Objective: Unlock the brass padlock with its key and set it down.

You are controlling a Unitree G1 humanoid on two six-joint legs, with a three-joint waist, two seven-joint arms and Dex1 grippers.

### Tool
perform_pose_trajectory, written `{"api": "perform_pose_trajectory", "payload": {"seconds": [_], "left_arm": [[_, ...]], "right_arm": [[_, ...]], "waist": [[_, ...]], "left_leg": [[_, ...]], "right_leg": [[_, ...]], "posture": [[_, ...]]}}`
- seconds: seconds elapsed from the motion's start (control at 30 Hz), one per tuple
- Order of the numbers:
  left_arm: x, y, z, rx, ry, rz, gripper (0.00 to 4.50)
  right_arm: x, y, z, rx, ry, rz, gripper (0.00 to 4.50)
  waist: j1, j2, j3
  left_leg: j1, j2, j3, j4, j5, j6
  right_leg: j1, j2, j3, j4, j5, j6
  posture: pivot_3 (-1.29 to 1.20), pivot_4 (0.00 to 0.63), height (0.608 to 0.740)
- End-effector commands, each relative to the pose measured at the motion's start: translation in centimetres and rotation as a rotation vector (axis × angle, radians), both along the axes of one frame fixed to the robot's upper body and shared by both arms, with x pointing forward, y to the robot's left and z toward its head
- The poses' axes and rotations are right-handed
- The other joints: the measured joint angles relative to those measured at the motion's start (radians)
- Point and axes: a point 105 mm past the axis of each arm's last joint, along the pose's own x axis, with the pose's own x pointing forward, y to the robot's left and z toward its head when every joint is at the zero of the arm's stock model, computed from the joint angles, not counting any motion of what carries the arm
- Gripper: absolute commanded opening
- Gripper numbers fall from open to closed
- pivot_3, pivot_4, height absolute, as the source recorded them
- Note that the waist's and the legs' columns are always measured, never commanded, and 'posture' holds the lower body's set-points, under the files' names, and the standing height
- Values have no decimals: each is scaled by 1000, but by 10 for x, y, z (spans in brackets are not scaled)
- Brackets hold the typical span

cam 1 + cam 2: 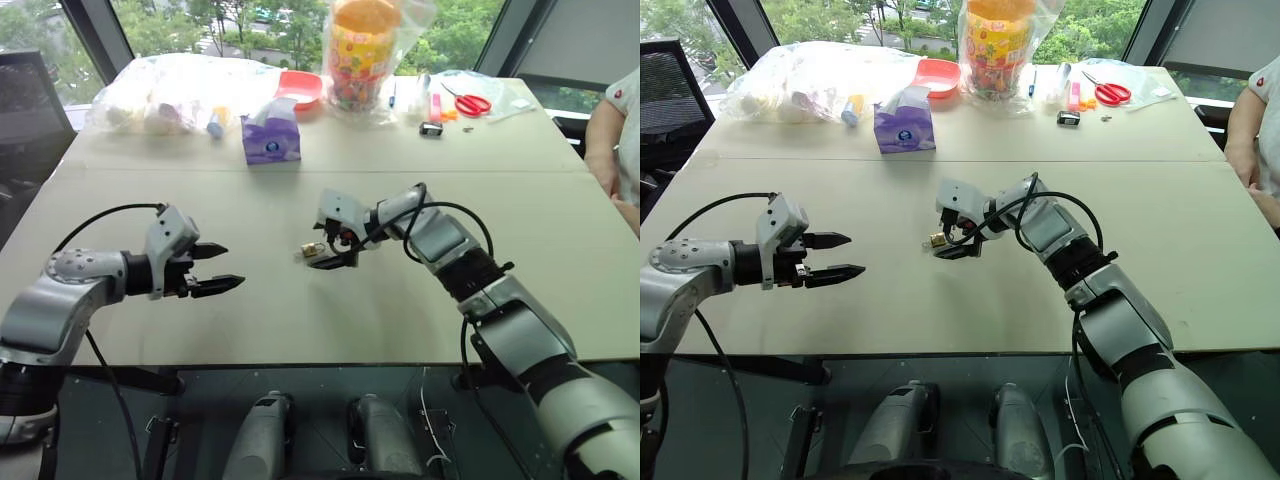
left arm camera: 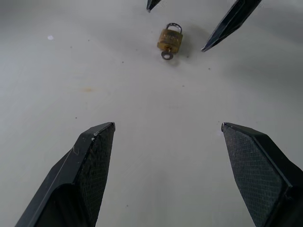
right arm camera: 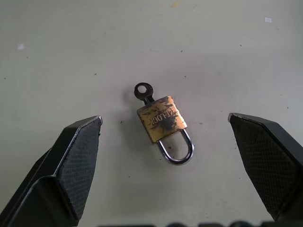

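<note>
I am working at a pale table (image 1: 520, 200) by big windows, with clutter along its far edge. The brass padlock (image 3: 163, 120) is lying flat near the middle, its key (image 3: 144, 91) sitting in the keyhole and its silver shackle looking seated. My right gripper (image 1: 330, 255) is hanging just over it, fingers spread wide and holding nothing, likely lining up a grasp. My left gripper (image 1: 215, 268) is waiting to the left, well apart, also spread and free.

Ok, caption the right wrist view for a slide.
Open right gripper poised over the padlock lying flat on the table, key in its keyhole.
</note>
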Motion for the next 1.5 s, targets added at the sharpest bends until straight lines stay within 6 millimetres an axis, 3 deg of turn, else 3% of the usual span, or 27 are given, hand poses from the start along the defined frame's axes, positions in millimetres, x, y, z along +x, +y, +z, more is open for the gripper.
{"api": "perform_pose_trajectory", "payload": {"seconds": [0.03, 0.1, 0.2, 0.33, 0.4, 0.57, 0.67, 0.77, 1.03, 1.13, 1.27, 1.5], "left_arm": [[-4, -5, 8, -31, -36, 9, 3746], [-4, -7, 7, -41, -38, 19, 3746], [-4, -9, 6, -50, -42, 31, 3783], [-2, -9, 5, -65, -41, 47, 3783], [-1, -8, 4, -70, -41, 54, 3783], [5, -5, 6, -124, -44, 90, 3783], [22, -5, 19, -298, -39, 126, 3783], [33, -19, 31, -428, -13, 65, 3783], [55, -38, 50, -547, 30, -49, 3783], [62, -44, 62, -609, 37, -96, 2928], [68, -53, 61, -585, 46, -131, 1220], [75, -61, 64, -595, 37, -154, 1220]], "right_arm": [[3, 6, 3, -21, -9, 54, 4500], [3, 8, -1, -26, 26, 73, 4500], [5, 13, -6, -25, 46, 75, 3665], [8, 19, -10, -33, 38, 81, 1448], [10, 20, -10, -38, 21, 81, 669], [14, 18, -4, -36, -85, 105, 686], [16, 11, 22, -15, -315, 138, 686], [5, 7, 51, 42, -484, 161, 686], [-14, 8, 88, 112, -713, 129, 686], [-16, 8, 96, 125, -744, 103, 686], [-17, 9, 101, 127, -769, 87, 686], [-21, 9, 103, 132, -773, 80, 686]], "waist": [[-1, 0, 0], [-1, 0, 0], [-3, 0, 0], [-5, 0, 0], [-5, 0, 0], [-5, 0, 0], [8, 0, 0], [9, 0, 0], [-3, -1, 0], [0, -1, 0], [3, -1, 0], [1, -1, 0]], "left_leg": [[0, 0, 0, 0, 0, 0], [0, 1, 0, 0, 1, -1], [0, 1, 0, 0, 1, -2], [1, 1, 0, 0, 2, -4], [1, 1, 0, 0, 3, -5], [1, 1, 0, 0, 5, -8], [1, 2, -1, 0, 7, -10], [1, 2, -2, 1, 9, -10], [1, 4, -1, 1, 9, -10], [1, 4, 0, 2, 9, -10], [1, 4, 0, 2, 9, -9], [1, 4, 0, 2, 9, -9]], "right_leg": [[0, 0, 0, 0, 0, 0], [-1, 1, 0, 2, 0, 0], [-2, 1, 0, 4, 0, 0], [-3, 2, 1, 6, 0, 0], [-4, 2, 1, 8, 0, 0], [-7, 2, 2, 15, -1, -3], [-8, 3, 1, 17, -1, -4], [-7, 4, 1, 17, -1, -5], [-8, 7, 2, 19, 0, -5], [-7, 7, 2, 20, 0, -5], [-7, 7, 2, 20, 0, -5], [-7, 7, 2, 20, 0, -5]], "posture": [[0, 150, 740], [0, 150, 740], [0, 150, 740], [0, 150, 740], [0, 150, 740], [0, 150, 740], [0, 150, 740], [0, 150, 740], [0, 150, 740], [0, 150, 740], [0, 150, 740], [0, 150, 740]]}}
